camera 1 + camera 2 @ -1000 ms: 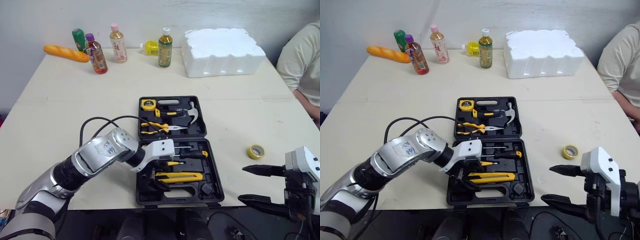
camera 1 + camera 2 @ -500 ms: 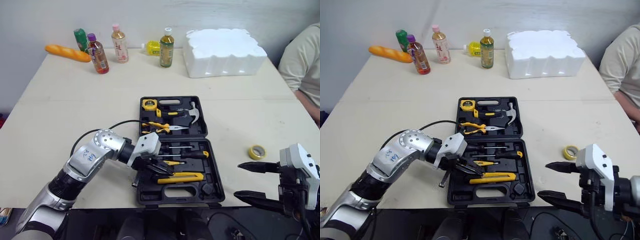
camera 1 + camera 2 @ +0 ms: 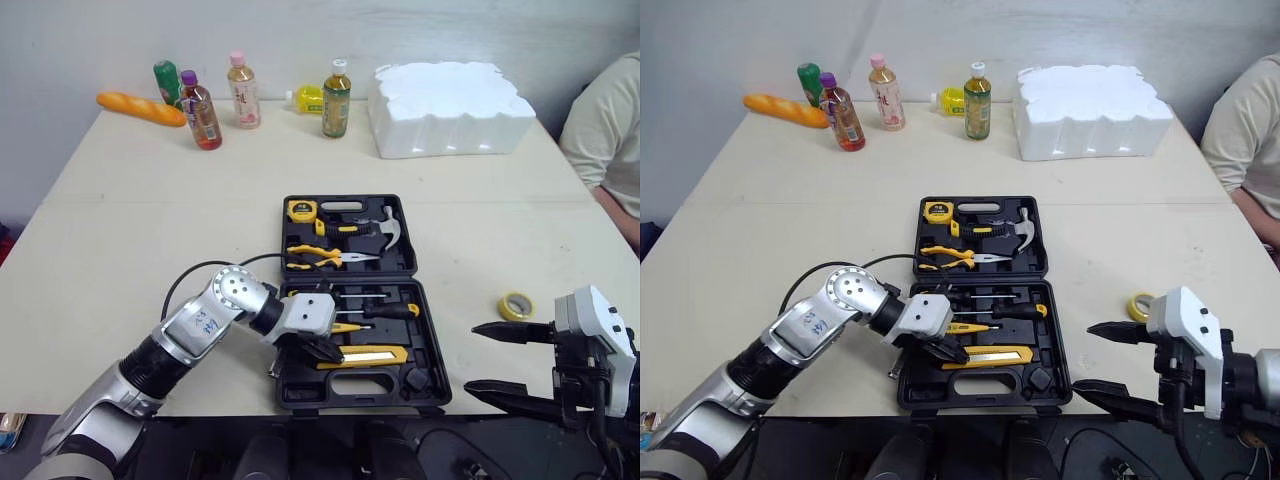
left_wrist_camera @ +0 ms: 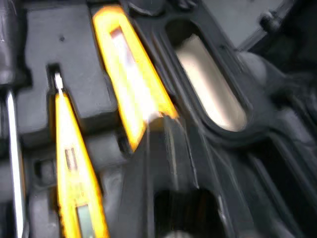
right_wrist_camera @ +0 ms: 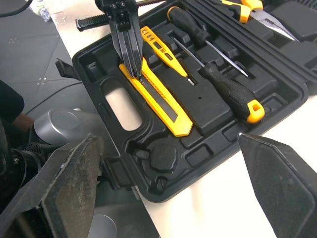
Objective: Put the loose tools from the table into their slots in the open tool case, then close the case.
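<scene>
The left claw [image 3: 330, 353] is narrowed, its two black fingers pressed together, with the tips resting on the left end of the yellow utility knife [image 3: 365, 355]. The knife lies in its slot along the near side of the open tool case [image 3: 428, 340]. Just beyond it in the same half lie a yellow tester pen [image 3: 345, 327] and a black-handled screwdriver [image 3: 385, 311]. The far half holds pliers [image 3: 318, 256], a hammer [image 3: 375, 225] and a tape measure [image 3: 300, 210].

The right claw [image 3: 471, 356] is spread wide and holds nothing, hanging off the counter's near edge to the right of the case. A roll of yellow tape [image 3: 516, 305] lies loose on the counter, right of the case and apart from it.
</scene>
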